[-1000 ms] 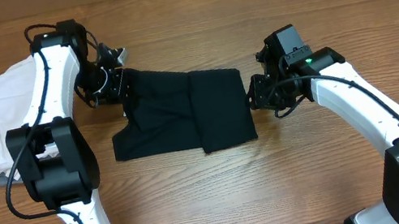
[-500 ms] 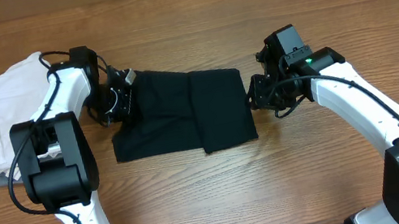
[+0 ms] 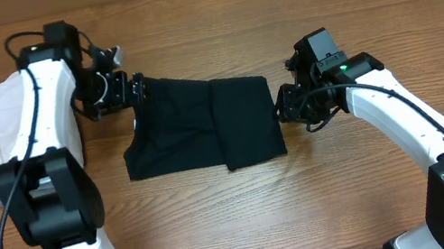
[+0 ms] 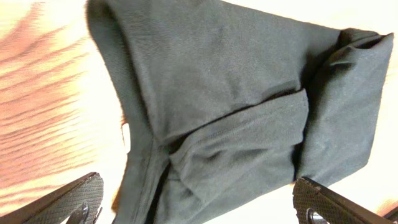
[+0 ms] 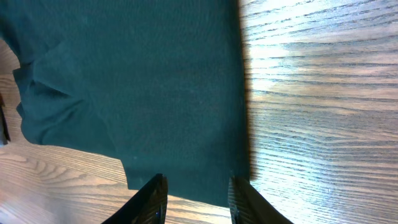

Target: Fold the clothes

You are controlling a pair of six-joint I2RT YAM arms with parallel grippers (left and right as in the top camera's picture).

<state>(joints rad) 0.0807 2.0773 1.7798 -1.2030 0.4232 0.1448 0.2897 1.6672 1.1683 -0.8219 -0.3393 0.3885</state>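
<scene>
While its right side lies folded over, the black T-shirt is unfinished.
Left gripper spread wide at far-left corner; right gripper narrow, astride right edge, grip unconfirmed; further folds outstanding.

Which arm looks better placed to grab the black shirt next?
Probably the right arm: its jaws, narrowly parted, straddle a corner of the black shirt. The jaws of the left arm stand wide open over its other end.

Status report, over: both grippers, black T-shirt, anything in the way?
Left gripper open above T-shirt's left end. Right gripper at its right edge, grip unclear. T-shirt lies flat, partly folded. Nothing blocking.
</scene>
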